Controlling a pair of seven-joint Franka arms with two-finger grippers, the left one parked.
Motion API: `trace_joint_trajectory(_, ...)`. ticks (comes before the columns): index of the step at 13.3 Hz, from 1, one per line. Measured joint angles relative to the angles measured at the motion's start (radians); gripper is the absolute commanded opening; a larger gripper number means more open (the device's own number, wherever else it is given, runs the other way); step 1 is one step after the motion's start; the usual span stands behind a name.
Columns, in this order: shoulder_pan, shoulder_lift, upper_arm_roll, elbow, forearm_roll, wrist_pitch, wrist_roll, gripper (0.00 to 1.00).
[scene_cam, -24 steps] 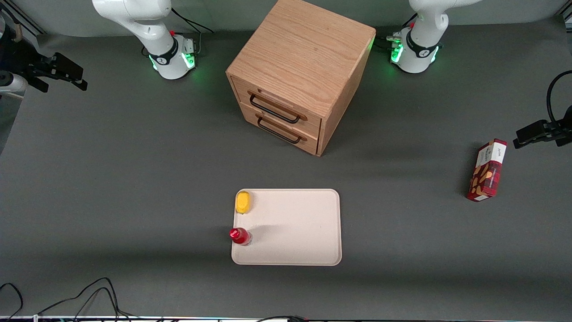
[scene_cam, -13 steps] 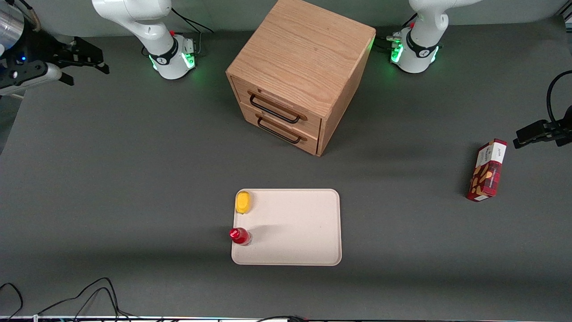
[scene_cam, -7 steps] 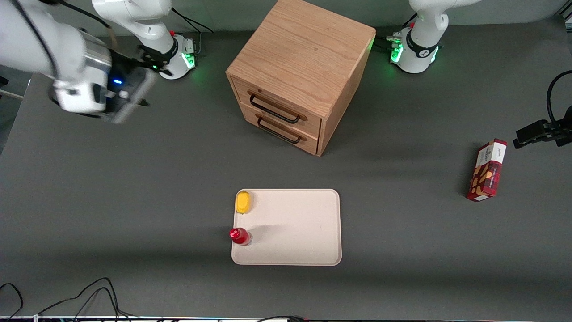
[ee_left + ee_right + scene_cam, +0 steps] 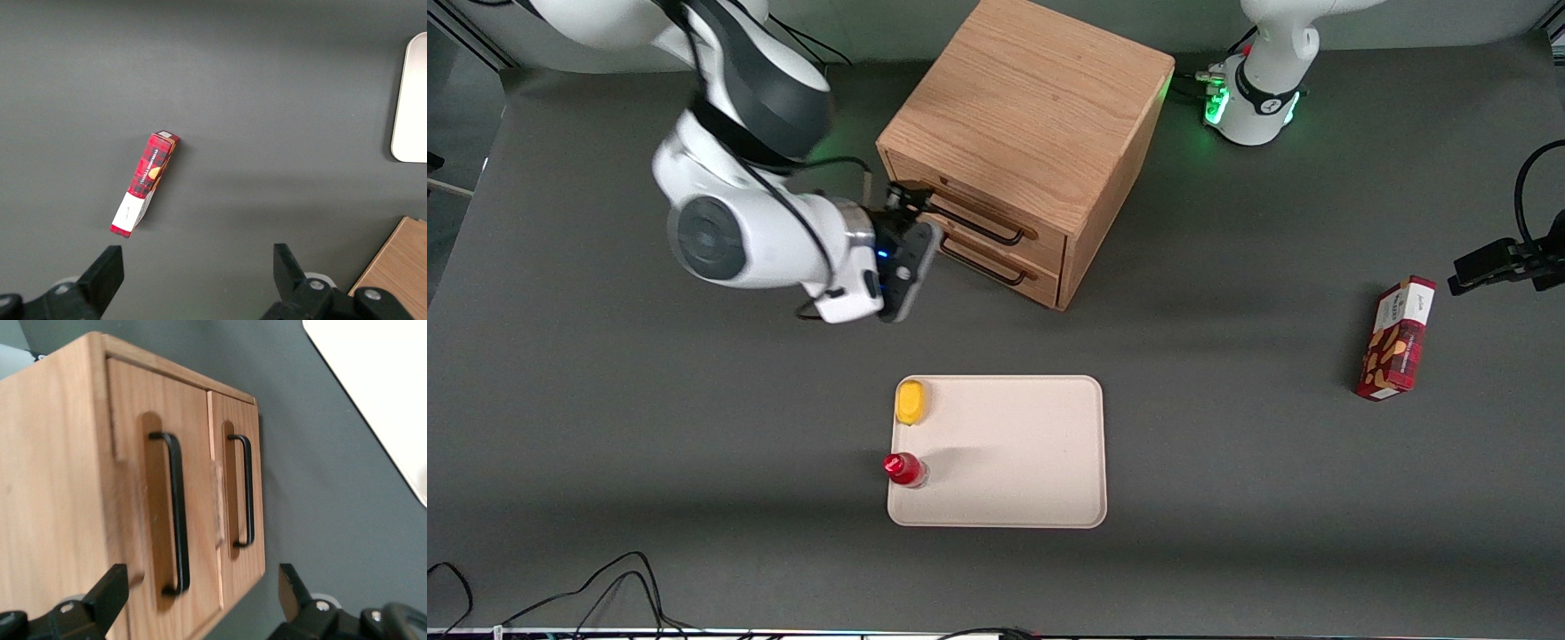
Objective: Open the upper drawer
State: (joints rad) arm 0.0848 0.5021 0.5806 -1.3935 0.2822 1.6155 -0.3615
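Landmark: the light oak cabinet point(image 4: 1024, 151), standing on the dark grey table point(image 4: 649, 427).
Tray: a pale tray point(image 4: 1014, 453) lies nearer the front camera than the cabinet, well apart from it.
On the tray: a red-capped bottle point(image 4: 904, 469) and a yellow object point(image 4: 911, 402) sit along the tray's edge toward the working arm's end; the yellow one is the closer of the two to the cabinet.
Red box: a red patterned box point(image 4: 1396, 338) lies toward the parked arm's end of the table, well apart from the cabinet.
Gripper: the gripper point(image 4: 903, 200) hangs in front of the cabinet's drawer fronts, near the handle ends toward the working arm; its fingers point(image 4: 110, 597) are spread wide and hold nothing.
Upper drawer: the upper drawer point(image 4: 160, 513) is closed, its front flush with the cabinet; its black handle point(image 4: 175, 513) lies between the spread fingers in the wrist view, apart from both.
Lower drawer: the lower drawer point(image 4: 240, 493) directly beneath is closed too.
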Motion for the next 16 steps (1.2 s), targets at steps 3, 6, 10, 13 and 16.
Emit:
trace_joint_trajectory(3,0.011,0.072,0.034,-0.04,-0.028,0.08,0.022,1.0)
trace_joint_trajectory(6,0.01,0.078,0.055,-0.107,-0.029,0.117,0.026,1.0)
trace_joint_trajectory(10,0.009,0.076,0.072,-0.15,-0.03,0.14,0.031,1.0)
trace_joint_trajectory(13,0.004,0.076,0.071,-0.171,-0.039,0.168,0.031,1.0)
trace_joint_trajectory(16,-0.012,0.08,0.062,-0.157,-0.044,0.182,0.031,1.0)
